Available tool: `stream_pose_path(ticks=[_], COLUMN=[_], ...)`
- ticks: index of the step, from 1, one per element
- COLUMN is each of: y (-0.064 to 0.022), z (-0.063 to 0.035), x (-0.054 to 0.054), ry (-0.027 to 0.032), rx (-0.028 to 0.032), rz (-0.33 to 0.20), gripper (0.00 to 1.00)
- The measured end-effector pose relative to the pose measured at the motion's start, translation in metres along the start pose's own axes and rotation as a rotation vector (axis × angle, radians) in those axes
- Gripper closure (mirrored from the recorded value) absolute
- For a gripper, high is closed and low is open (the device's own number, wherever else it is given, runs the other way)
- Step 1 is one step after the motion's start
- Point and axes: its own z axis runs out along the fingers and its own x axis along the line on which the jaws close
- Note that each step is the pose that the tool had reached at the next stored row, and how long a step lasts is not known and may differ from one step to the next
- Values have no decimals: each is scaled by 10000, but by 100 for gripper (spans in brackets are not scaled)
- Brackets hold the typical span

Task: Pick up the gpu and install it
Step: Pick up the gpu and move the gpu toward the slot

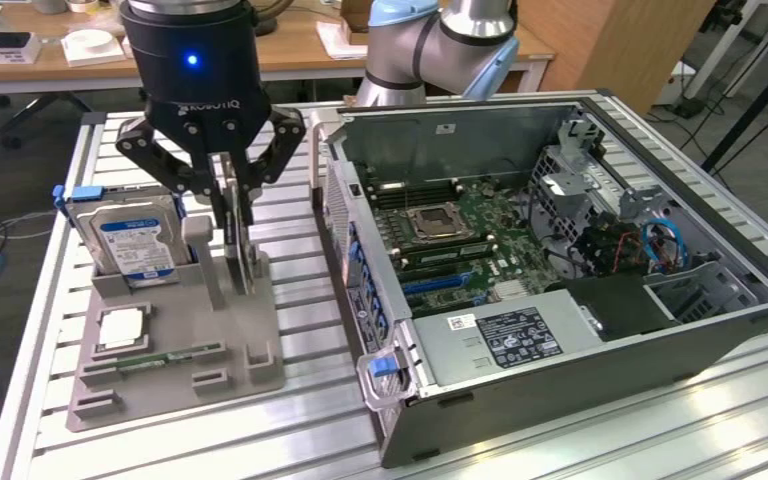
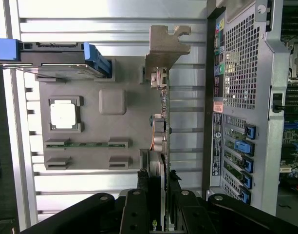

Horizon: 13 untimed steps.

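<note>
Broadly, we see a slatted metal table (image 1: 624, 445) in an office room, with a wooden desk (image 1: 297, 50) behind. On the table sit an open computer case (image 1: 718, 320) and, toward the exterior view's left, a grey holder (image 1: 204, 335). The gpu (image 1: 241, 262) stands on edge at that holder, blade-thin. Its long axis lies level, parallel to the case's rear panel, with the metal bracket (image 2: 164, 46) at one end. Our pincer (image 1: 235, 222) reaches down from directly above, clamped on the card's upper edge.

Wooden desk (image 1: 297, 58) and cabinet (image 1: 624, 45)
</note>
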Motion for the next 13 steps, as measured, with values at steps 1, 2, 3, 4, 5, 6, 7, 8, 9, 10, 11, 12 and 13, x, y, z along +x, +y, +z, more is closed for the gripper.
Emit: stream_pose_path(ticks=[1, 2, 3, 4, 5, 6, 7, 8, 9, 10, 11, 12, 13], y=[0, -1, -1, -1, -1, -1, -1, -2, -2, -2, -3, -4, -4], z=[-4, -8, -12, -16, -20, -23, -27, -31, -37, -51, -61, -72, -81], x=[0, 0, -1, -1, -1, -1, -1, -1, -1, -2, -2, -2, -2], ry=[1, 1, 0, 0, -1, -1, -1, 0, 0, 2, -1, -1, 0], rx=[2, 3, 3, 4, 5, 5, 5, 6, 6, 8, 6, 7, 6], rz=[0, 0, 0, -1, 0, 0, 0, 0, 0, 0, 0, 0, 0], gripper=[74, 74, 74, 74, 74, 74, 74, 74, 74, 74, 74, 74, 74])
